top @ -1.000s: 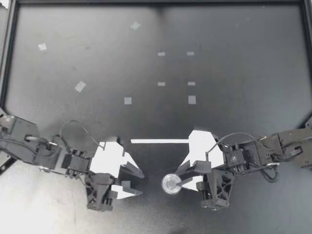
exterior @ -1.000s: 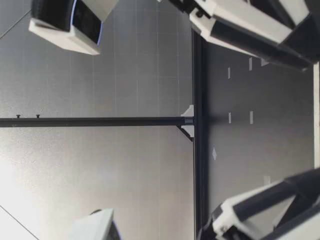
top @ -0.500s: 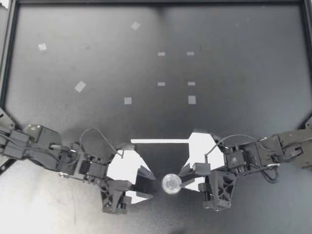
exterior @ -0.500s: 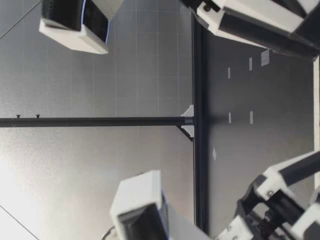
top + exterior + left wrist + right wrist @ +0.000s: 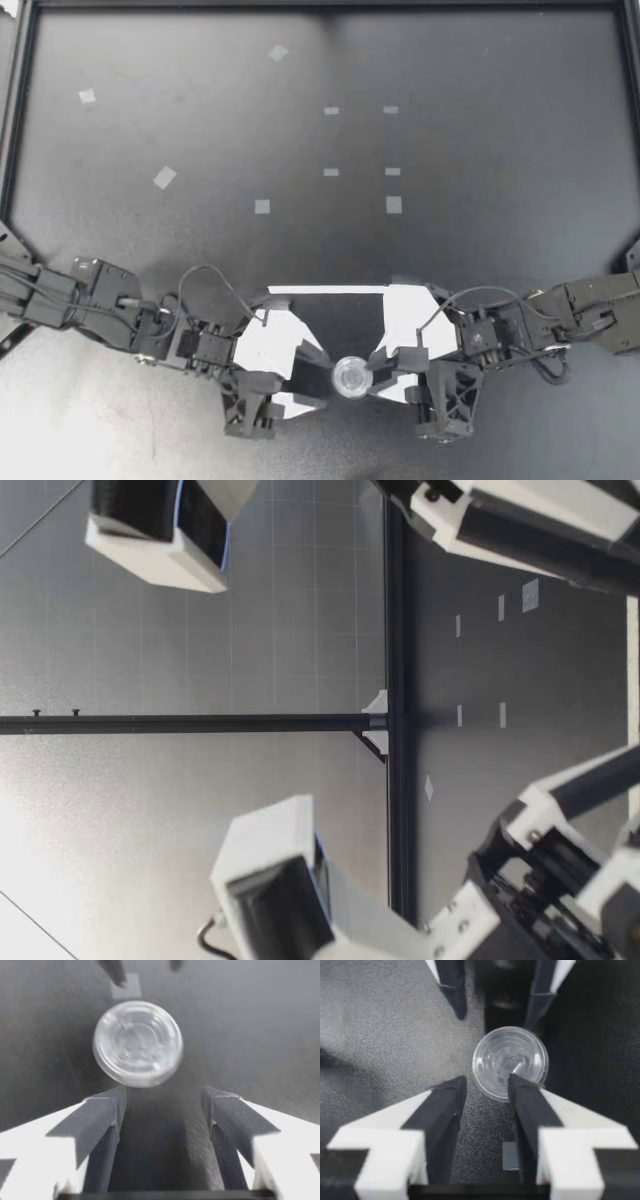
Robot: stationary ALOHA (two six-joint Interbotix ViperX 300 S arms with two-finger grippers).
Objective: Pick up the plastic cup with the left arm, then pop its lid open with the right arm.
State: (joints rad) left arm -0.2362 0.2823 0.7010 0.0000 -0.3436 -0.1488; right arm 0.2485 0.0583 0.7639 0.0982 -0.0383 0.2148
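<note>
From above, my left gripper (image 5: 320, 378) is much closer in than a second ago. It is now just beside the small clear round plastic cup (image 5: 350, 376), and its fingers are spread wide. The cup has not moved on the flat black worktop (image 5: 450, 150). My right gripper (image 5: 376, 375) is at the cup's other side, with its fingers a little apart and holding nothing. So the cup now lies between the two grippers.

From table height, the cup does not show. My left arm (image 5: 290, 880) fills far more of this view than before.

From the left wrist, the cup (image 5: 137, 1042) lies just ahead of the spread fingers (image 5: 107, 1110), not between them yet.

From the right wrist, one finger (image 5: 525, 1095) covers the edge of the cup (image 5: 510, 1057). I cannot tell if it touches. I think the left gripper is now close enough to reach the cup.
</note>
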